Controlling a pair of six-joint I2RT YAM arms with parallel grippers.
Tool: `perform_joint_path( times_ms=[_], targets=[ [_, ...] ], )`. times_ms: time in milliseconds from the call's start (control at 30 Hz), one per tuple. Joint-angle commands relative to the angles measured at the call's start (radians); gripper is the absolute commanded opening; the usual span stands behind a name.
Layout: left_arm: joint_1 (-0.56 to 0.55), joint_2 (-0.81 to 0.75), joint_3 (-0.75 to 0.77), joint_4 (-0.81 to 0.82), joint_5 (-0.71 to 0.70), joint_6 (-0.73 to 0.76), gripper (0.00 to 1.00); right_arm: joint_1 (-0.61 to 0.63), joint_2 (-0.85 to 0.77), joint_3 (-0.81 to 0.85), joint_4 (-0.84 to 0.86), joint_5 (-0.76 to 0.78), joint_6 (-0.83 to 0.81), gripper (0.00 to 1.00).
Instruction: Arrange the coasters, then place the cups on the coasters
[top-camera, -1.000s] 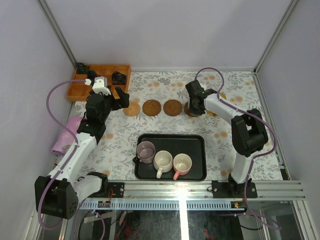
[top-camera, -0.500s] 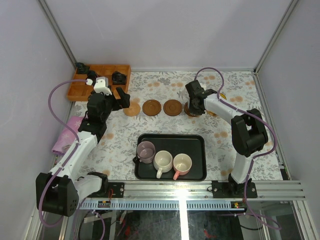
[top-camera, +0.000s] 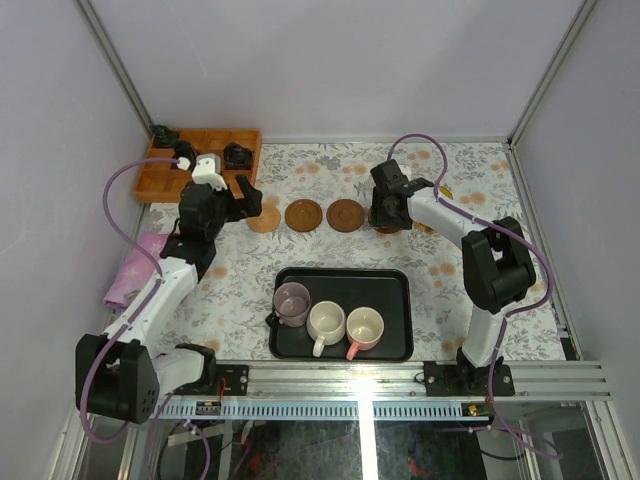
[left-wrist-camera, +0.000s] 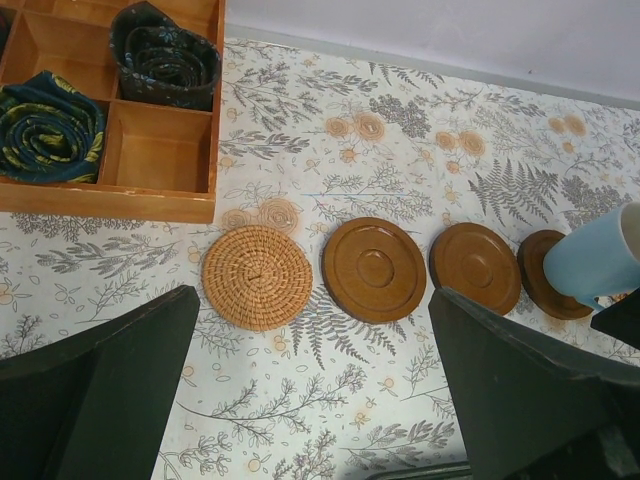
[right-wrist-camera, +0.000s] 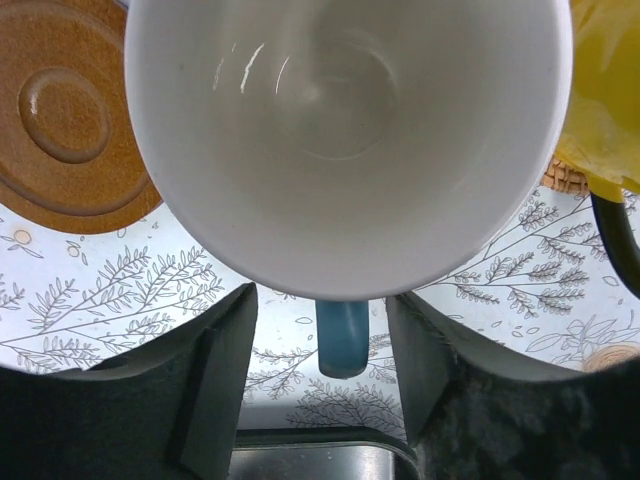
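Note:
Four coasters lie in a row: a woven tan one (left-wrist-camera: 257, 277) (top-camera: 264, 218), then three dark brown discs (left-wrist-camera: 374, 269) (left-wrist-camera: 475, 267) (left-wrist-camera: 548, 275). The light blue cup (left-wrist-camera: 595, 258) (right-wrist-camera: 340, 130) stands on the rightmost disc. Its handle (right-wrist-camera: 342, 335) sits between my right gripper's (right-wrist-camera: 320, 320) (top-camera: 388, 212) fingers with a gap on each side, so the gripper is open. A yellow cup (right-wrist-camera: 600, 100) stands right beside it on a woven coaster (right-wrist-camera: 565, 178). My left gripper (left-wrist-camera: 310, 390) (top-camera: 245, 195) hovers open and empty near the woven tan coaster. Mauve (top-camera: 291, 300), cream (top-camera: 325, 322) and pink-handled (top-camera: 364, 328) cups stand in the black tray (top-camera: 340, 275).
An orange wooden box (left-wrist-camera: 150, 150) (top-camera: 200, 140) with rolled dark items stands at the back left. A pink cloth (top-camera: 130, 270) lies at the table's left edge. The tray's rim (right-wrist-camera: 300, 460) is some way in front of the coaster row.
My right gripper's jaws have spread away from the blue cup's handle. The left arm has shifted slightly; the coasters and tray cups have not moved.

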Motion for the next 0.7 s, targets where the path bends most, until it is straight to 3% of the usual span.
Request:
perform_joint_path(
  times_ms=[0, 200, 667],
  targets=[
    [0.0, 0.015, 0.047, 0.062, 0.021, -0.001, 1.0, 0.011, -0.006, 0.04, 0.005, 0.024, 0.002, 0.66],
    [0.0, 0.028, 0.056, 0.061, 0.043, 0.014, 1.0, 0.017, -0.027, 0.04, -0.008, 0.013, 0.006, 0.75],
    [0.0, 0.093, 0.152, -0.065, 0.179, -0.006, 1.0, 0.079, -0.28, -0.012, -0.076, 0.043, -0.049, 0.75]
  ],
)
